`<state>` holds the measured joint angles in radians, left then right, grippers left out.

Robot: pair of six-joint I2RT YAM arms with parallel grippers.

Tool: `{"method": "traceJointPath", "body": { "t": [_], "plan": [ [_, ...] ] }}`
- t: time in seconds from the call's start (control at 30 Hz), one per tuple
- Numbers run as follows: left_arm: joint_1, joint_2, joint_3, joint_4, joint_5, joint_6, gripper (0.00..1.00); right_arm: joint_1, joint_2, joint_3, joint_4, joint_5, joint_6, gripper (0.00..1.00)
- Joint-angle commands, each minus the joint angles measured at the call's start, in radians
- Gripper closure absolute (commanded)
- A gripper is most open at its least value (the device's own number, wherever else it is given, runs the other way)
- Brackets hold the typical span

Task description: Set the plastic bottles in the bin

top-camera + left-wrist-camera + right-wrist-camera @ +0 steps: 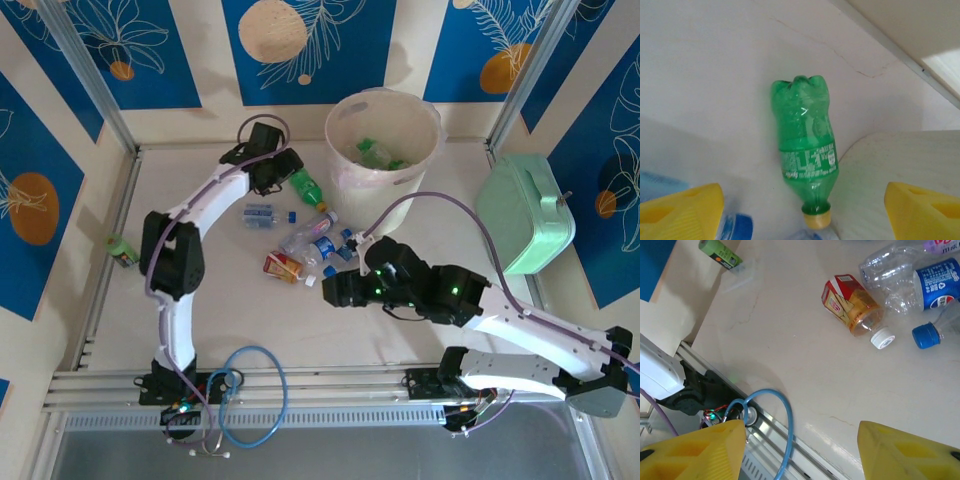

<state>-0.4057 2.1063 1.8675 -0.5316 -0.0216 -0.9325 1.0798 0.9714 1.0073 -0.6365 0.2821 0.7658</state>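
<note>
Blue panels painted with leaves and orange fruit wall in a pale counter [240,310], and on it a green bottle [807,160] lies on its side just left of the bin [385,180], its yellow cap toward the left wrist camera and its lobed base away. The left gripper [804,209] hangs over it with its yellow fingers [685,207] spread wide, one on each side of the capped end and neither touching the plastic, so the step in hand looks like the pickup of this bottle. I judge that the next move calls for lowering around the body, pinching across its width, then lifting high enough to clear the tall rim before letting go above the liner. Inside the bin a few green bottles [375,152] already rest. Nearer the arms a loose heap waits: a clear bottle with a blue label [258,214], a crushed clear one [890,270], a blue-labelled one [940,282] and an orange-labelled one [852,302] with a white cap. The right gripper [802,450] hovers above bare counter beside that heap, fingers apart and holding nothing. A small green container [122,250] lies well apart by the left rail, and a mint-green case [525,215] stands to the right of the bin
</note>
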Motion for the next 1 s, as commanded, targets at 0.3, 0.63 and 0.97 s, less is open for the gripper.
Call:
{"method": "traceJointPath", "body": {
  "t": [0.3,0.63,0.97],
  "plan": [
    [0.008,0.361,0.453,-0.216,0.041,-0.015,0.13,-0.002,0.027,-0.016,0.006,0.014,0.034,0.39],
    [-0.01,0.485,0.568,-0.272,0.0,-0.016,0.11,-0.033,0.056,0.027,0.009,-0.032,0.012,0.39],
    [-0.018,0.589,0.69,-0.402,-0.044,0.018,0.29,-0.05,0.057,0.013,0.044,-0.04,0.015,0.39]
  ]
}}
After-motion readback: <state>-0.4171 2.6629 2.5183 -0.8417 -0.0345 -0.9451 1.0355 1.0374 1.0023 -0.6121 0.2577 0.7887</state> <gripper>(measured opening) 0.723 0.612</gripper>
